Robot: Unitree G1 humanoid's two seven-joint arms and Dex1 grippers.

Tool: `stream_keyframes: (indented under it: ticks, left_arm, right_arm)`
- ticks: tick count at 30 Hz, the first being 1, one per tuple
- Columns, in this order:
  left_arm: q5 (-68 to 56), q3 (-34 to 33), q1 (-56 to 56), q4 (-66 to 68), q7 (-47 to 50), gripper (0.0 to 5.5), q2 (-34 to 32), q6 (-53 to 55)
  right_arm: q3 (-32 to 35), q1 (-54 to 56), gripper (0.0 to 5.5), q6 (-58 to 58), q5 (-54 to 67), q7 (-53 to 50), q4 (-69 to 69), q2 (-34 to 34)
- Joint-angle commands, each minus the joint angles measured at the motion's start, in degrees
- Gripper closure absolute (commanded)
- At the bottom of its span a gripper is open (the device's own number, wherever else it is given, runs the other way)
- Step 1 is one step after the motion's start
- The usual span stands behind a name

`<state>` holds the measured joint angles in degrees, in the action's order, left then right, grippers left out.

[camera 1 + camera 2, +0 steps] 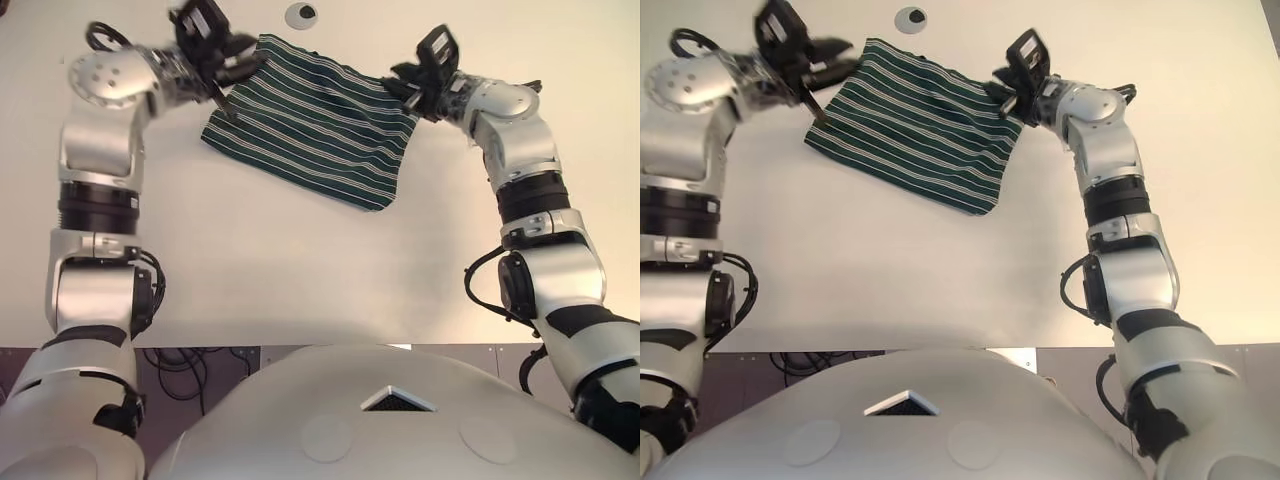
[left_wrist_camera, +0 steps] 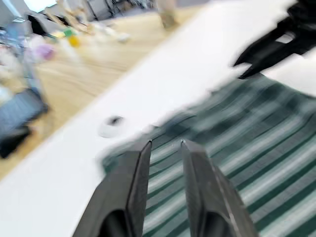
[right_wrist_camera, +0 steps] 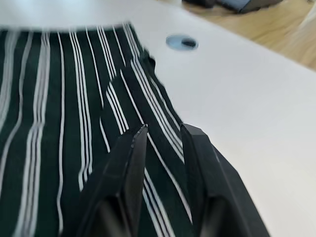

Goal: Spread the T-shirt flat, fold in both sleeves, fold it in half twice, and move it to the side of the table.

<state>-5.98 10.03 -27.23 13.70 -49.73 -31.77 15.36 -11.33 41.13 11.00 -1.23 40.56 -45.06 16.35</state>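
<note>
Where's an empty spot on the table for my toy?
Free: the table strip between the T-shirt and the near edge, and the part right of the right gripper. Crowded: the far side, where it and the left gripper sit at the T-shirt's corners, near the round grommet.

The left arm (image 1: pixel 98 190) and right arm (image 1: pixel 528 170) bend at the elbows and stretch forward, one to each end of the T-shirt (image 1: pixel 310 125). The left gripper (image 2: pixel 165 144) is at its left edge, fingers narrowly parted. The right gripper (image 3: pixel 163 129) is over its right corner, fingers likewise slightly apart.
</note>
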Motion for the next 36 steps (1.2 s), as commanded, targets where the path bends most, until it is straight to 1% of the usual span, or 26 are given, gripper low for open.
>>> stream_keyframes:
  ticks: [1, 6, 9, 13, 18, 21, 24, 25, 27, 28, 29, 32, 34, 36]
  left_arm:
    - [-0.3, -0.4, 5.0, -4.9, 1.9, 4.43, 0.8, 2.7]
    - [-0.3, -1.6, 6.4, -6.0, 3.3, 4.43, 0.8, 4.1]
    - [0.6, -1.5, 6.5, -5.5, 3.8, 4.43, 0.4, 3.7]
    - [0.8, -1.5, 6.4, -5.3, 4.1, 4.43, 0.9, 3.5]
    - [0.7, -1.8, 6.4, -4.7, 4.2, 4.43, 1.3, 3.3]
    - [0.6, -1.9, 6.6, -4.5, 4.2, 4.43, 1.2, 3.2]
    - [0.4, -2.4, 7.6, -4.8, 4.7, 4.43, 0.9, 3.3]
    - [0.5, -2.4, 8.0, -4.8, 4.8, 4.43, 1.0, 3.1]
    - [0.4, -2.7, 9.4, -5.7, 5.4, 4.43, 1.2, 3.4]
    - [0.3, -3.0, 10.2, -6.2, 5.8, 4.43, 1.2, 3.6]
    - [0.3, -3.1, 10.7, -6.5, 6.1, 4.43, 1.3, 3.8]
    - [0.1, -2.9, 11.9, -7.8, 6.3, 4.43, 1.5, 4.2]
    - [0.2, -2.5, 12.6, -8.8, 6.1, 4.43, 1.4, 4.6]
    - [0.0, -2.7, 13.7, -10.1, 6.0, 4.43, 1.0, 5.2]
  right_arm:
    - [-2.5, 9.5, 4.28, -3.7, -4.7, 1.2, -12.9, -0.5]
    - [-5.1, 15.7, 4.28, -8.8, -9.4, 4.6, -23.3, -0.5]
    - [-5.8, 17.7, 4.28, -10.5, -11.7, 3.1, -26.8, -0.7]
    - [-7.8, 17.0, 4.28, -12.1, -15.9, -0.2, -29.7, -1.3]
    - [-11.9, 13.8, 4.28, -14.3, -21.1, 2.1, -31.1, 0.8]
    - [-15.6, 10.3, 4.28, -18.4, -24.1, 10.2, -30.9, 4.8]
    - [-16.9, 7.5, 4.28, -22.8, -23.8, 22.6, -29.4, 9.8]
    - [-16.0, 6.2, 4.28, -23.2, -21.9, 28.7, -27.9, 11.3]
    - [-12.3, 4.4, 4.28, -19.1, -14.8, 42.8, -22.3, 13.1]
    - [-11.4, 3.8, 4.28, -17.5, -12.3, 47.2, -19.5, 13.7]
    - [-11.4, 2.0, 4.28, -14.2, -8.3, 50.0, -13.6, 15.4]
    - [-13.1, -3.7, 4.28, -3.7, 3.1, 51.9, 6.6, 22.6]
    - [-11.9, -5.4, 4.28, 4.8, 10.3, 51.9, 17.8, 27.1]
    - [-9.0, -4.7, 4.28, 10.5, 14.4, 51.9, 23.4, 29.5]
